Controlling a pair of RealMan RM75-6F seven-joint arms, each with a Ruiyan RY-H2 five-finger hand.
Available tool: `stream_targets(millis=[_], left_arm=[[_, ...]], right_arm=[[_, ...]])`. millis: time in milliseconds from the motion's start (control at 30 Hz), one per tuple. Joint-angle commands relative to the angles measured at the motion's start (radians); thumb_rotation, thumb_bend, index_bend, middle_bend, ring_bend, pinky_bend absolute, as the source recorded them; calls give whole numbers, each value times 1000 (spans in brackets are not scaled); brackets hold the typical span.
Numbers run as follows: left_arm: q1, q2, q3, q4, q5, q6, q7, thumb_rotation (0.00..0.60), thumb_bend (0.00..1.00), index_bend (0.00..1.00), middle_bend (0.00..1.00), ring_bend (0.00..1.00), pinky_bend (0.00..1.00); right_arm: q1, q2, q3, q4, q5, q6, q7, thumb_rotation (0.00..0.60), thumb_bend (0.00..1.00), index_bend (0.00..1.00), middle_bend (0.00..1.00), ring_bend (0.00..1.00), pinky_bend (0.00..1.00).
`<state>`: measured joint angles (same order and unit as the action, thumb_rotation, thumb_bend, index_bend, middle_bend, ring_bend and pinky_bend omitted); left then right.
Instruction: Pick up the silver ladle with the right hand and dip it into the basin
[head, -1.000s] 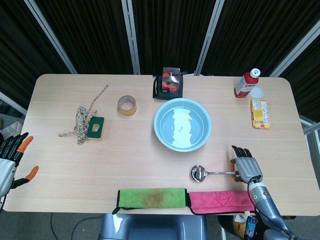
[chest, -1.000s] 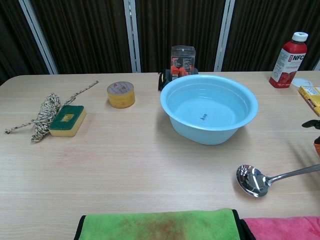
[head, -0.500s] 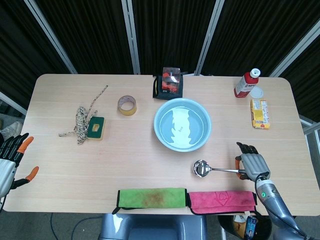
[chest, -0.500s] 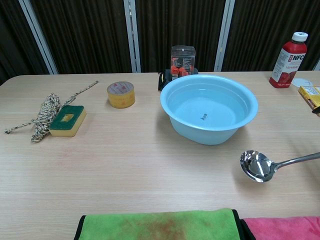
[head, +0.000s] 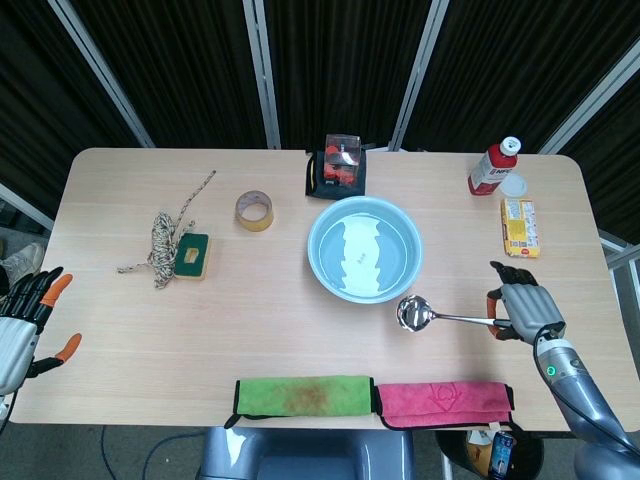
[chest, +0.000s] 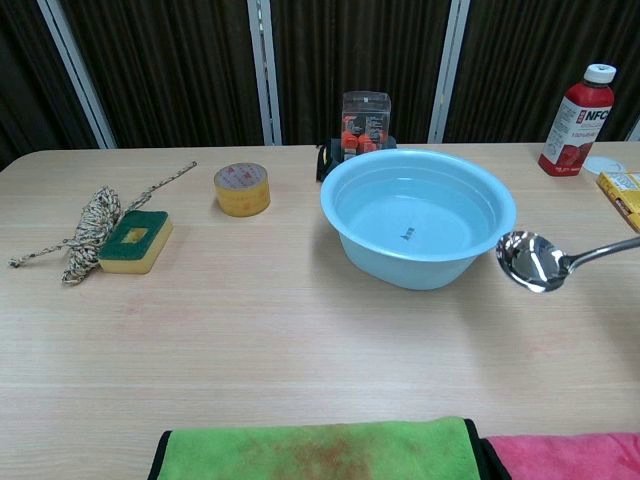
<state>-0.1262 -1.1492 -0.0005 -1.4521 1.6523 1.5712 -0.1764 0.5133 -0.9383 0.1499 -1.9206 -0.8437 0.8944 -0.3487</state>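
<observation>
Right of the basin (head: 363, 249), the right hand (head: 524, 311) grips the ladle (head: 440, 317) by its handle, bowl raised near the rim; left hand (head: 22, 325) open, empty.

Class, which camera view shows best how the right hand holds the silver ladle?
The head view: it shows the right hand gripping the handle end of the silver ladle, whose bowl is beside the basin. The chest view shows only the ladle's bowl and part of its handle; the hand is out of frame.
</observation>
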Motion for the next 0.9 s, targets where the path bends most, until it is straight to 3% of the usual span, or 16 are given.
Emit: stream_targets(millis=[33,233,467,733,900], left_arm=[[0,-2,-3,1,-6,-2,3,600,319,0,0,0,0],[-5,-7,-6,0,-17,-17,17,600,319,0,0,0,0],[-7,-5,-12,-3,-31,-23,12,600,318,0,0,0,0],[-8,-3,-17,0,-44,-30,2,600,319,0,0,0,0],[-8,-3,-24,7,-61,-37,-4,600,318,0,0,0,0]], right_arm=[[49,55,30,-40,62,-25,-19,600,406,678,0,0,0],[136,115,56,-99,169,-55,-61,600,406,678,0,0,0],[263,112,53,-114,310,-69,-151,600,405,678,0,0,0],[423,-2,2,-55,519,-50,-279,600,406,678,0,0,0],[507,-105,-26,48,632,-72,-323,600,406,679,0,0,0]])
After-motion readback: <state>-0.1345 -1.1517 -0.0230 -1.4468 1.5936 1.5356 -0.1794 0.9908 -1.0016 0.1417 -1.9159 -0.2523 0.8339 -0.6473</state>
